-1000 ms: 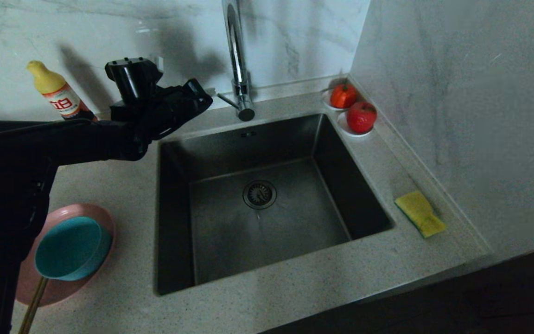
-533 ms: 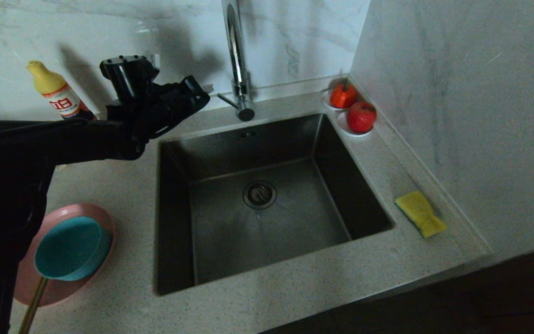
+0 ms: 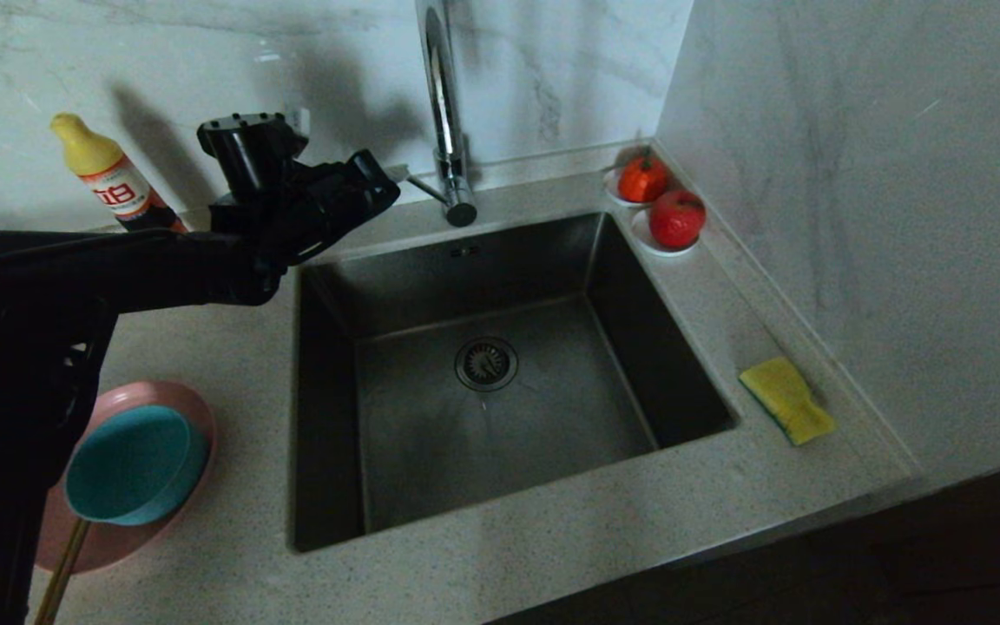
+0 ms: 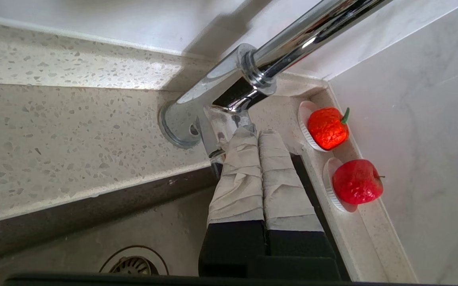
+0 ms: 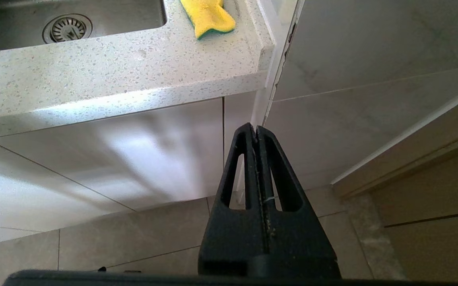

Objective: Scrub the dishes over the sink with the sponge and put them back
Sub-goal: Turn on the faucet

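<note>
Nearest, at the front-left of the counter (image 3: 231, 521): plate (image 3: 196, 417), pink, wide, round and shallow, rim ringed. Likely stiff and breakable, slick if wet; the exposed rim looks the only place to pinch it, and only once the bowl is off. A thin wooden stick (image 3: 62, 564) leans across its near edge.

Bowl (image 3: 131, 464), teal, round, smaller, sitting inside the plate. Probably light and rigid; best taken by the wall at the rim, one finger inside, one outside.

Sponge (image 3: 786, 399), yellow with a dark green underside, rectangular, slightly curled, lying flat on the counter strip right of the basin, just beside the wall. Soft, light and squashy by its looks; a pinch across the short sides should hold it.

Sink (image 3: 326, 408), large, square, dark steel, round drain (image 3: 486, 363) at centre, nothing in it.

Right gripper (image 5: 256, 131): fingers pressed together, holding nothing, held above counter height, just out past the counter's front edge.

Left gripper (image 4: 257, 133): cloth-wrapped fingers (image 4: 239, 174) together, nothing between them, tips at the tap's (image 3: 444, 113) small lever (image 4: 218, 129) above the basin's back-left corner; whether they touch it cannot be told.

Farthest: yellow-capped bottle (image 3: 114, 178) against the back wall, left; two red fruits (image 3: 676, 218) on white saucers in the back-right corner.
</note>
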Robot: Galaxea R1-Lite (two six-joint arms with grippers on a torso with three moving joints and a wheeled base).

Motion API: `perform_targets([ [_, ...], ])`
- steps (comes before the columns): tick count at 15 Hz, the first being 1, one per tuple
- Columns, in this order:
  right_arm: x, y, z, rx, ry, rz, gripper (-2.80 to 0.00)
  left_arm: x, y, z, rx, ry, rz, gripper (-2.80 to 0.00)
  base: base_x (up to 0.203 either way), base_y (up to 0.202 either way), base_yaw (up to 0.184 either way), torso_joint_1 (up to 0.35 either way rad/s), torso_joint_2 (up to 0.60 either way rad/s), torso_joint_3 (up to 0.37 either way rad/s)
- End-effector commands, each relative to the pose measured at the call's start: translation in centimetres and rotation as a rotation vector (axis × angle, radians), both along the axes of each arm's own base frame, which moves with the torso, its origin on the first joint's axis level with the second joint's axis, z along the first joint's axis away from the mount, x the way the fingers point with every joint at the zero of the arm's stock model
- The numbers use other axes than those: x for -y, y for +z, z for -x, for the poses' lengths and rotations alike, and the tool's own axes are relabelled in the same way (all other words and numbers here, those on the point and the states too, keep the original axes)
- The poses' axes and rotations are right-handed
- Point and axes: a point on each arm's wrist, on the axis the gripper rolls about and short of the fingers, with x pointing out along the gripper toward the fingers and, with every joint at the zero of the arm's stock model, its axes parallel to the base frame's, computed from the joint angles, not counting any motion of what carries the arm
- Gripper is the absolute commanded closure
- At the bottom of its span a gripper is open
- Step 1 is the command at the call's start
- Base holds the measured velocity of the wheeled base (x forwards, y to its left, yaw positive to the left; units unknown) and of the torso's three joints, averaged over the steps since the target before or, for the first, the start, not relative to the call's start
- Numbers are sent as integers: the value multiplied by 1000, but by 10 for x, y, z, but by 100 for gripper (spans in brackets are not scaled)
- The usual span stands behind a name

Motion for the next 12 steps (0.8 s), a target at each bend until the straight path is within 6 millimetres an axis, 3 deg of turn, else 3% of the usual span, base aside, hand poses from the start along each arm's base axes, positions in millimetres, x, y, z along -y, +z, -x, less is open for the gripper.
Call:
perform_targets([
  [1,0,0,0,1,0,0,0,4,-7,-3,-15,-10,0,0,0,0,0,0,0,0],
  [5,0,0,0,1,1,1,0,14,-12,-3,-22,-25,-2,0,0,0,0,0,0,0],
  [12,0,0,0,1,0,0,0,15,-9,-1,-18,-27,-2,0,0,0,0,0,0,0],
])
